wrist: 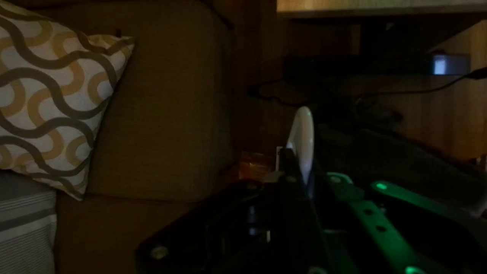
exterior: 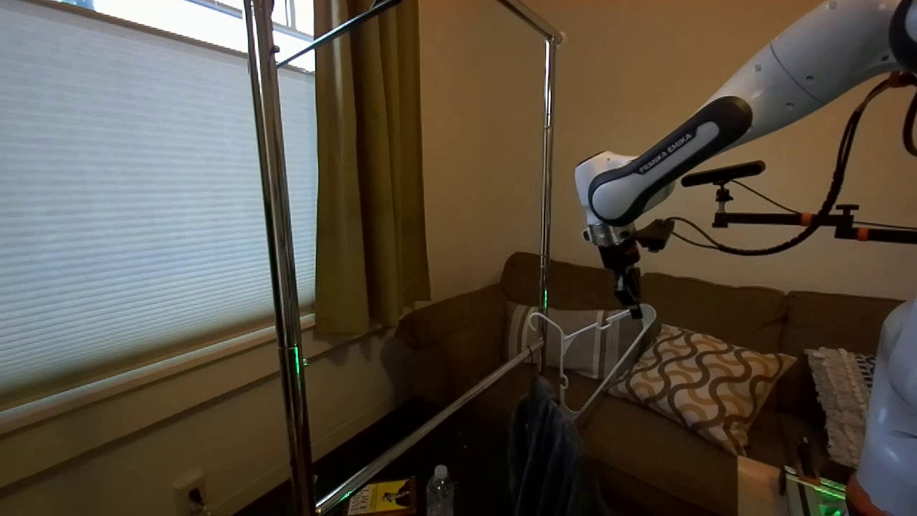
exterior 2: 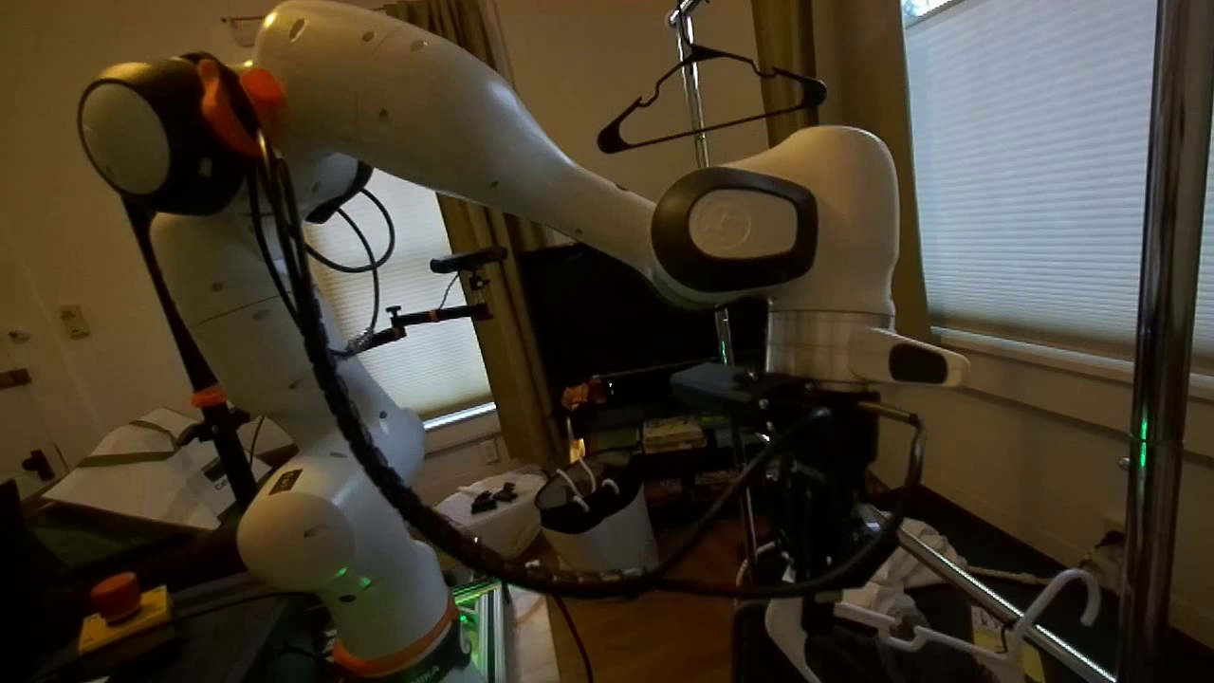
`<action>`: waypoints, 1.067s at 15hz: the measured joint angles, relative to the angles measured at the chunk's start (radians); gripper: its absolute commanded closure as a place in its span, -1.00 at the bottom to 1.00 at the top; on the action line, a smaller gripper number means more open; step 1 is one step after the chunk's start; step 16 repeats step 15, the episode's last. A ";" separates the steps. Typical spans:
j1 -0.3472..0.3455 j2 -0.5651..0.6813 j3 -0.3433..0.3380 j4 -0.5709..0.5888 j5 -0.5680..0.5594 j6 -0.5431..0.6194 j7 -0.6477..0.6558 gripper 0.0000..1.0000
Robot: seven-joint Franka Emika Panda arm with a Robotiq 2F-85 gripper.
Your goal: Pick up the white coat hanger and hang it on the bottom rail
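Wrist view: the tool (wrist: pixel 303 173), nearly closed, clamps the white coat hanger (wrist: pixel 303 135).

Arm (exterior 2: pixel 512 152) bent, claw (exterior: pixel 635 311) pointing down, clamped.

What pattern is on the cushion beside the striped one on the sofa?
Wavy brown and golden bands on white; the cushion shows best in an exterior view.

White coat hanger (exterior 2: pixel 948 644) partly beyond the bottom edge in an exterior view
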 measured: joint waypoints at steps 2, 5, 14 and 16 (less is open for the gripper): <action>-0.003 0.048 0.006 0.005 0.016 0.075 0.011 0.96; -0.004 0.095 0.029 0.016 0.036 0.117 0.014 0.34; -0.011 0.078 0.066 0.014 0.030 0.103 -0.018 -0.33; -0.006 0.038 0.084 -0.006 0.019 0.102 -0.043 -0.47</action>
